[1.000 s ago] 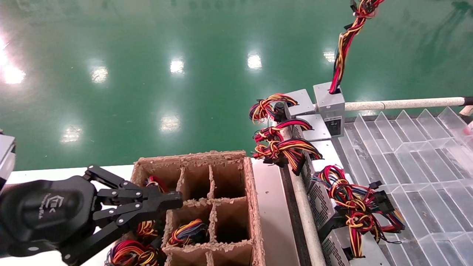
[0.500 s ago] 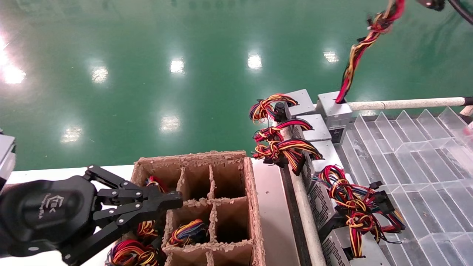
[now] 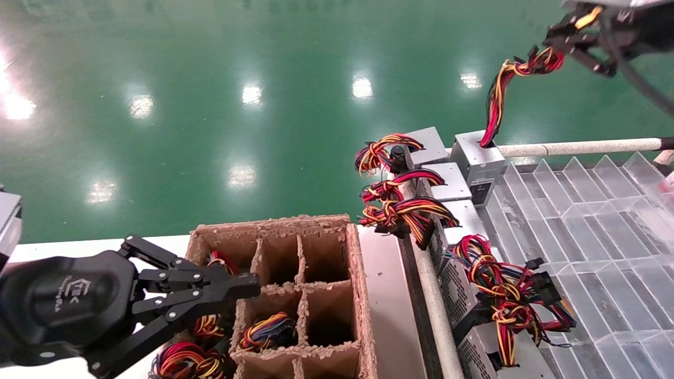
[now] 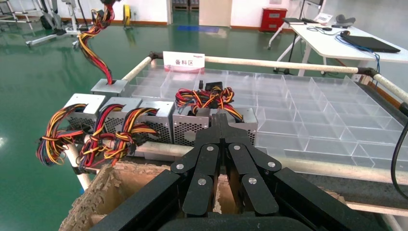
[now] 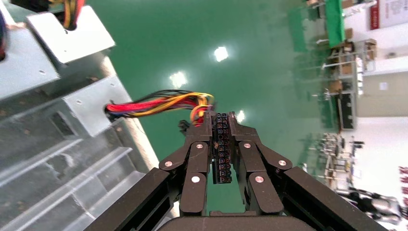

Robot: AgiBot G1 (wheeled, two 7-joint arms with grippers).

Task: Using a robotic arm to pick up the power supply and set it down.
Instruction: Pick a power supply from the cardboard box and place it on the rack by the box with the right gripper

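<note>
Right gripper (image 5: 221, 126): fingers (image 5: 240, 132) clamp a black connector (image 5: 222, 149).
Power supply (image 3: 476, 152): below the fingers, on the clear divided tray (image 3: 590, 210), its wire bundle (image 3: 497, 97) rising to them.
Left gripper (image 3: 247, 287): fingers pressed together, over the cardboard crate (image 3: 295, 273).

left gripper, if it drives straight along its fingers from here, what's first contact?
Probably a power supply in the row at the clear tray's edge. The left gripper, shut, hangs over the cardboard crate aimed at that row. Depth is unclear; it may pass above the crate wall first.
</note>
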